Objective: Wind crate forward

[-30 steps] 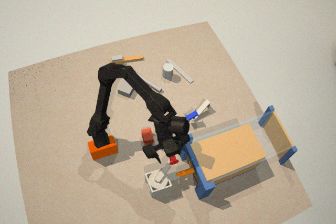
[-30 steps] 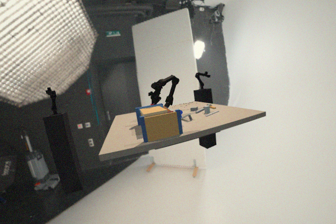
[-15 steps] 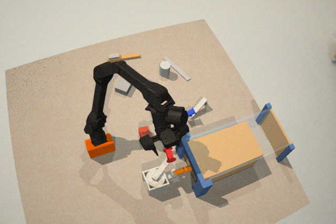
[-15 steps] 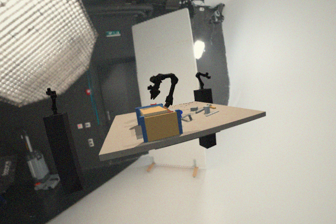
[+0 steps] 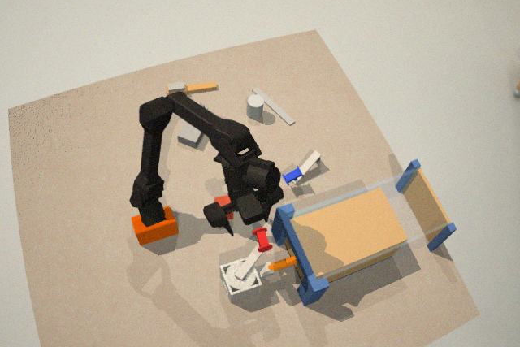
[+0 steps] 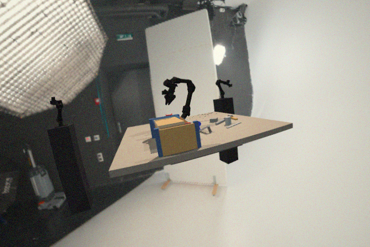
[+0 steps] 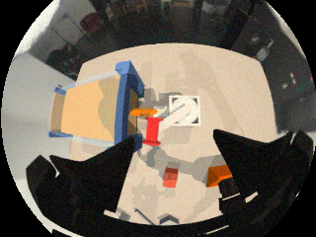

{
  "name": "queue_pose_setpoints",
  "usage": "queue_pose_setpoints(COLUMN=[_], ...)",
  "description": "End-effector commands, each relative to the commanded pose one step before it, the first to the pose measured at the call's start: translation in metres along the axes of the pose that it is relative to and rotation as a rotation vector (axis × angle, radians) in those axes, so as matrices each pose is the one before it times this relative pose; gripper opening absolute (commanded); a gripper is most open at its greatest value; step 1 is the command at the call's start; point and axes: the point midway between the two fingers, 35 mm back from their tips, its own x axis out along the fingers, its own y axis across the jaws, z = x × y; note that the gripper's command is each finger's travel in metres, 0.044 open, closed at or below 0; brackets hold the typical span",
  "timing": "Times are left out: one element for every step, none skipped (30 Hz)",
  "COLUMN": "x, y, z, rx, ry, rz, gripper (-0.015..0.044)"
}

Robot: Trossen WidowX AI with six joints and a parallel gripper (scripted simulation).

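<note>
Overhead, distant side, wrist fisheye downward

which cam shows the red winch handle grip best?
Top view: the red grip shows whole, on its pale crank arm running down to the winch. Wrist view shows it too, below the open jaws. Exterior view: hidden behind the crate.

The tan crate sat flat against the blue frame. The red-gripped handle stood in the winch, below the open claw.
</note>
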Motion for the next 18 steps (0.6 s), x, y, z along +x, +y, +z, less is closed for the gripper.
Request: queue_pose_setpoints(x=[0.01512,0.00276,0.00289,0.00302,0.00316,0.00329,0.00283,0.00172,0.00058,0.0,0.0,0.0,0.0,0.0,0.0,0.0,0.0,0.0], y=[-0.01911,-0.00485,-0.00516,-0.00547,-0.00576,-0.00605,-0.00524,-0.00323,-0.00109,0.0,0.0,0.0,0.0,0.0,0.0,0.0,0.0,0.0], z=[0.03209,0.00804,0.00787,0.00768,0.00748,0.00727,0.00589,0.00346,0.00114,0.0,0.0,0.0,0.0,0.0,0.0,0.0,0.0,0.0], rx=[0.0226,0.0021,0.0019,0.0018,0.0016,0.0015,0.0011,0.0006,0.0002,0.0,0.0,0.0,0.0,0.0,0.0,0.0,0.0,0.0], ry=[0.11138,0.02809,0.02829,0.02845,0.02858,0.02868,0.02393,0.01437,0.00479,0.0,0.0,0.0,0.0,0.0,0.0,0.0,0.0,0.0], rz=[-0.01563,-0.00111,0.00009,0.00128,0.00247,0.00366,0.00395,0.00276,0.00099,0.0,0.0,0.0,0.0,0.0,0.0,0.0,0.0,0.0], gripper=[0.044,0.044,0.044,0.044,0.044,0.044,0.044,0.044,0.044,0.044,0.044,0.044,0.044,0.044,0.044,0.044,0.044,0.044])
